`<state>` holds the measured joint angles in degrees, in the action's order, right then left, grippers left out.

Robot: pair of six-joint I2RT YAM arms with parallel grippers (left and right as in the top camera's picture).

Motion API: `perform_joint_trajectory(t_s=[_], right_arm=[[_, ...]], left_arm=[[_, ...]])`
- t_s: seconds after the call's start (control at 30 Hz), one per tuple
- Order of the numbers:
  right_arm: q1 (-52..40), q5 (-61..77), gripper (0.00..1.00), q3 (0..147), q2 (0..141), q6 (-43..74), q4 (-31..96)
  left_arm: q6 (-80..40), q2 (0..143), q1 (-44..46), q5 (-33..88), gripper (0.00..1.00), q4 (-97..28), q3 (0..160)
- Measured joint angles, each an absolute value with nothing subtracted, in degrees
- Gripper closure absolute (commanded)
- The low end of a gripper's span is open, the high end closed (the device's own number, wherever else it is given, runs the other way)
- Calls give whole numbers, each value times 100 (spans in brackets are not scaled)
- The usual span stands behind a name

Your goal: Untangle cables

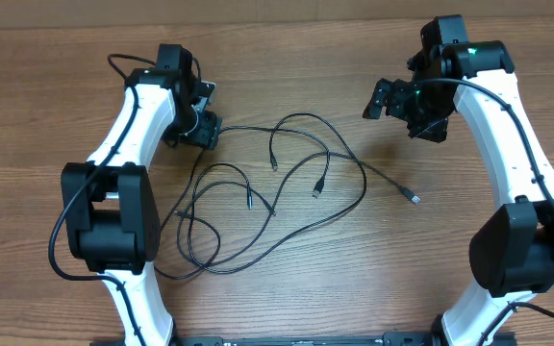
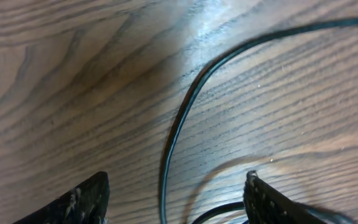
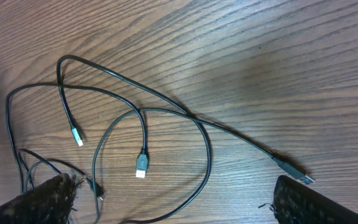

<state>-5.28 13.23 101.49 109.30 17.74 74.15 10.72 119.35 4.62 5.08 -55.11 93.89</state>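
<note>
Several thin black cables (image 1: pixel 287 207) lie looped over each other in the middle of the wooden table (image 1: pixel 46 86). Metal-tipped plugs show in the overhead view (image 1: pixel 415 198), (image 1: pixel 317 190), (image 1: pixel 274 164). My left gripper (image 1: pixel 207 129) is low at the tangle's upper left end. In the left wrist view it (image 2: pixel 176 200) is open, with one cable strand (image 2: pixel 174 134) running on the wood between its fingers, not pinched. My right gripper (image 1: pixel 399 108) is above the tangle's upper right, open and empty (image 3: pixel 176 199). Below it lie a USB plug (image 3: pixel 142 167) and another plug (image 3: pixel 294 172).
The table's back edge (image 1: pixel 277 24) runs behind both arms. The arm bases (image 1: pixel 109 226) (image 1: pixel 527 245) stand at the front left and front right. One cable end reaches out to the right toward the right arm.
</note>
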Motion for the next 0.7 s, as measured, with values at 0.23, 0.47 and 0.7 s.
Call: perform_joint_trajectory(t_s=[0.23, 0.47, 0.7], right_arm=[[-528, 1321, 0, 10149, 10930, 1774, 7415], [-528, 1319, 0, 10149, 10930, 1774, 7419], [-528, 1310, 0, 10149, 10930, 1774, 7417]], left_arm=[[1459, 12025, 462, 440, 41, -5507, 9386], [1470, 12466, 462, 403, 58, -5544, 9284], [1372, 12503, 462, 399, 54, -5380, 9231]])
